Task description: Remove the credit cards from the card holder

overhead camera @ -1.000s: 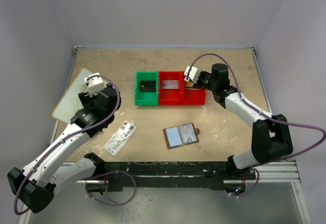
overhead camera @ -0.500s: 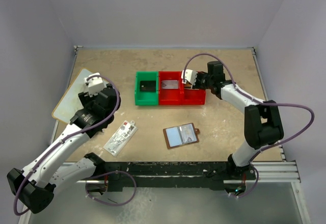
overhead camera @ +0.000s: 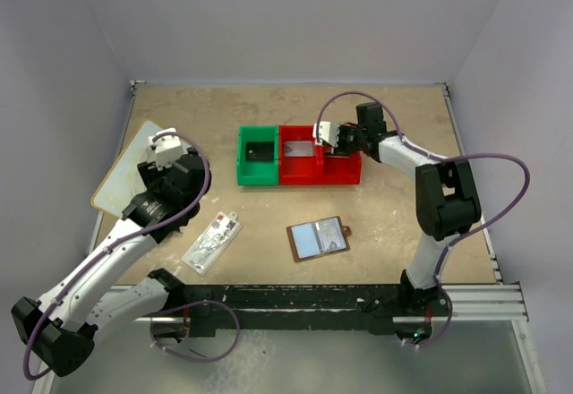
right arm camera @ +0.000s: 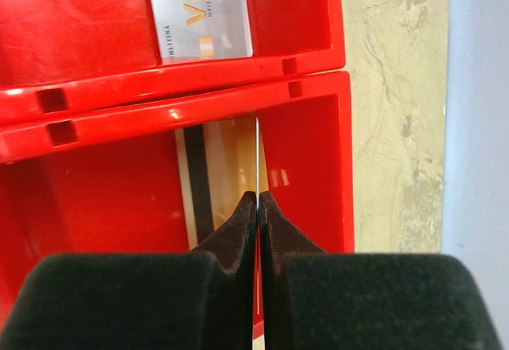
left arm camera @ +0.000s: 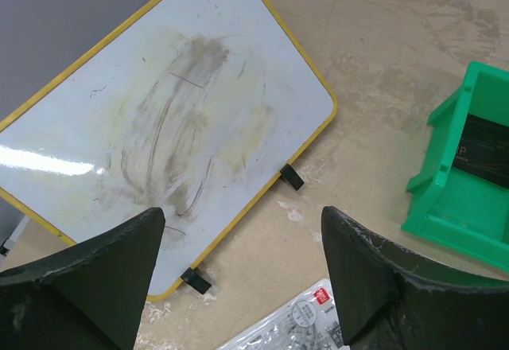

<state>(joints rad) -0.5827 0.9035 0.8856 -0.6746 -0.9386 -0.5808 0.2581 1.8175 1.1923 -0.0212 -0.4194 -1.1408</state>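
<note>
Two cards [overhead camera: 260, 151] binned; my right gripper [right arm camera: 258, 199] pinches a third card [right arm camera: 257, 155] over the red bin [right arm camera: 306, 167] (left gripper [left arm camera: 242, 219] spread, empty); drop pending.

From above, the open card holder [overhead camera: 318, 238] is too small to tell what its pockets hold, and the left arm [overhead camera: 134, 233] covers a corner of the whiteboard [overhead camera: 125, 175]. In the left wrist view the green bin [left arm camera: 445, 175] runs off the right edge, cutting short the lettering on its dark card [left arm camera: 485, 147]. The bottom edge clips the plastic packet [left arm camera: 290, 326]. In the right wrist view the blurred right fingers [right arm camera: 119, 302] hide the base of a thin card [right arm camera: 258, 159] seen edge-on. The striped surface [right arm camera: 208, 183] beside it may be a second card or a reflection. The top edge cuts the VIP card [right arm camera: 199, 12].
</note>
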